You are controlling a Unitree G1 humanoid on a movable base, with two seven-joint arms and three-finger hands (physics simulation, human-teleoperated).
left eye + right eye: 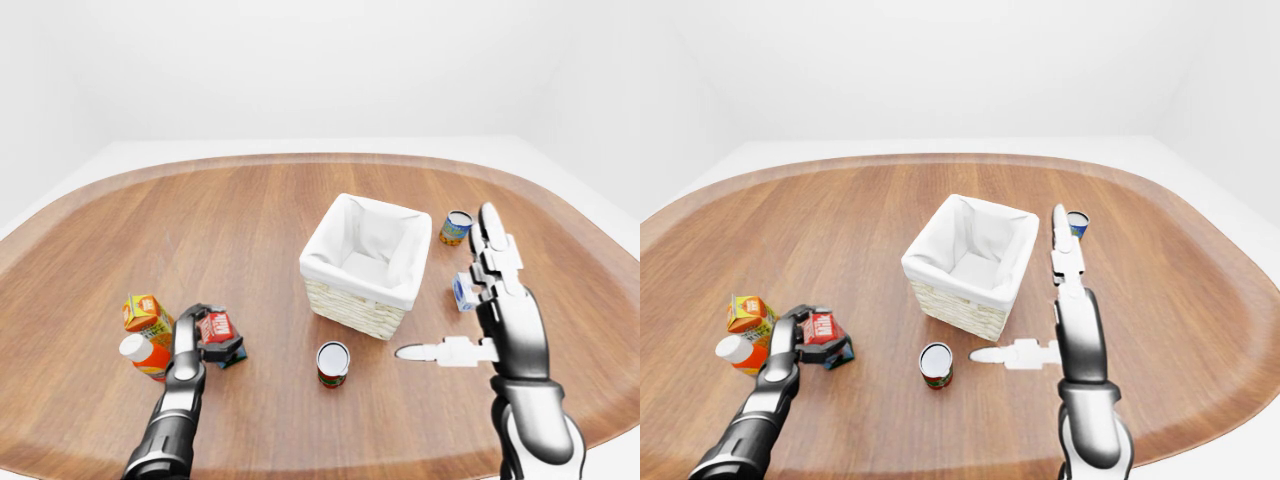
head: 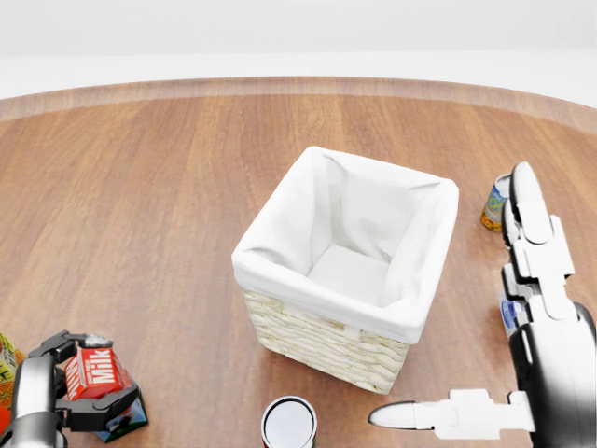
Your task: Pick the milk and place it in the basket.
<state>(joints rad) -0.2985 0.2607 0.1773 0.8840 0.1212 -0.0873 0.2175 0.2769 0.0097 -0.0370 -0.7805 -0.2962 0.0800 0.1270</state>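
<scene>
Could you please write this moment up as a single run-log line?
phase: grasp | left hand: fingers closed round red milk carton, on wooden table | right hand: open, empty | white-lined wicker basket: empty

Red milk carton (image 2: 95, 371), white-lined pale wicker basket (image 2: 326, 341), brown wood-grain table (image 2: 140, 187).
</scene>
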